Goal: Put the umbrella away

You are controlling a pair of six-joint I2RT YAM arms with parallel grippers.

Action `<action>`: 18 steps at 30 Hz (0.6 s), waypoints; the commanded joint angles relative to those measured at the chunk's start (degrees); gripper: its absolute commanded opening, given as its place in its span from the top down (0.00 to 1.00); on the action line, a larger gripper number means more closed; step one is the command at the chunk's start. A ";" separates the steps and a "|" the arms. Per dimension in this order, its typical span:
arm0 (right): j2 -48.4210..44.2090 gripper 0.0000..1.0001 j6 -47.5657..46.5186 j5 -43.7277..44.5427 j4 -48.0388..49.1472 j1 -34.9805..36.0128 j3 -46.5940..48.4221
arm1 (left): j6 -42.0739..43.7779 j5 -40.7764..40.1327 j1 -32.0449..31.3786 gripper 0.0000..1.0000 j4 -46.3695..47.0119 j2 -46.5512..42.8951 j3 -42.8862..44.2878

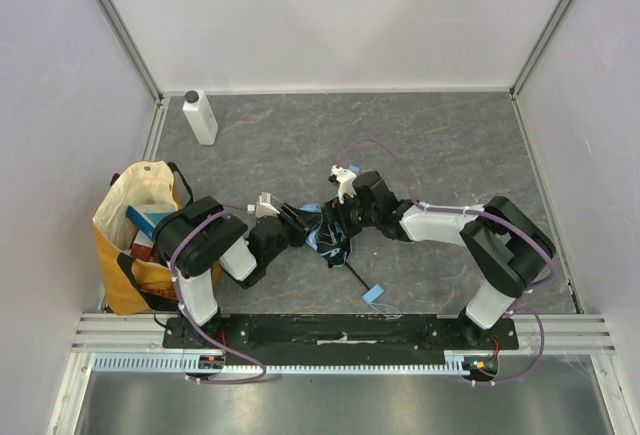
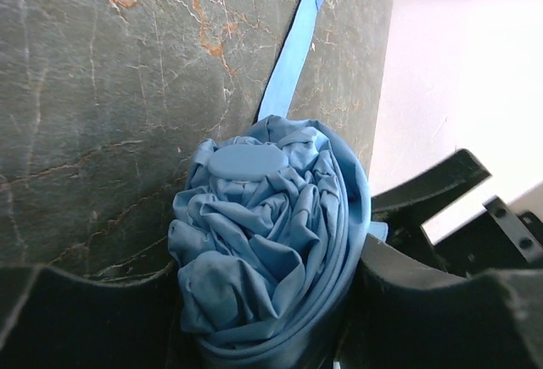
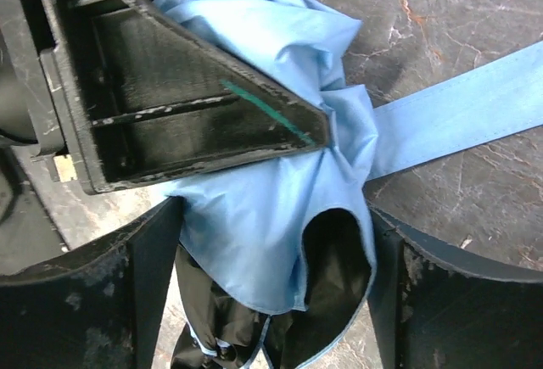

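Overhead view first: the sky-blue umbrella (image 1: pixel 328 233) lies bunched at the middle of the grey marbled counter (image 1: pixel 450 145), between the two arms. The left end effector (image 1: pixel 300 223) meets it from the left and the right end effector (image 1: pixel 344 217) from the right. A black shaft (image 1: pixel 352 273) runs toward the lower right of the frame, ending near a blue strap (image 1: pixel 373 294). A yellow-and-cream tote bag (image 1: pixel 140 225) stands at the left edge and a white bottle (image 1: pixel 200 117) in the upper left.

Left wrist view: the left end effector (image 2: pixel 263 310) is partly closed, both fingers (image 2: pixel 76 318) pressed against the crumpled fabric of the umbrella (image 2: pixel 263 233), which fills the gap at lower centre. The strap (image 2: pixel 293 55) stretches up to the top edge.

Right wrist view: the right end effector (image 3: pixel 276 293) is opening around the umbrella (image 3: pixel 263 208), cloth touching both fingers (image 3: pixel 458 301) at the bottom. The other arm's black finger (image 3: pixel 187 97) crosses the upper left, lying on the fabric. The strap (image 3: pixel 458 119) extends right.
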 commanded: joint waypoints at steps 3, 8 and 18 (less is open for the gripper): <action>-3.96 0.07 -10.41 12.31 -5.96 7.38 1.38 | 0.39 -2.10 0.29 0.98 -7.81 -0.96 1.54; -0.62 0.07 -12.34 13.06 -5.15 10.98 3.22 | -1.98 -2.28 0.29 0.98 -17.13 -3.16 3.48; 2.54 0.07 -18.24 42.69 -13.59 21.18 8.84 | -4.62 -1.75 0.29 0.98 -29.27 -5.72 6.64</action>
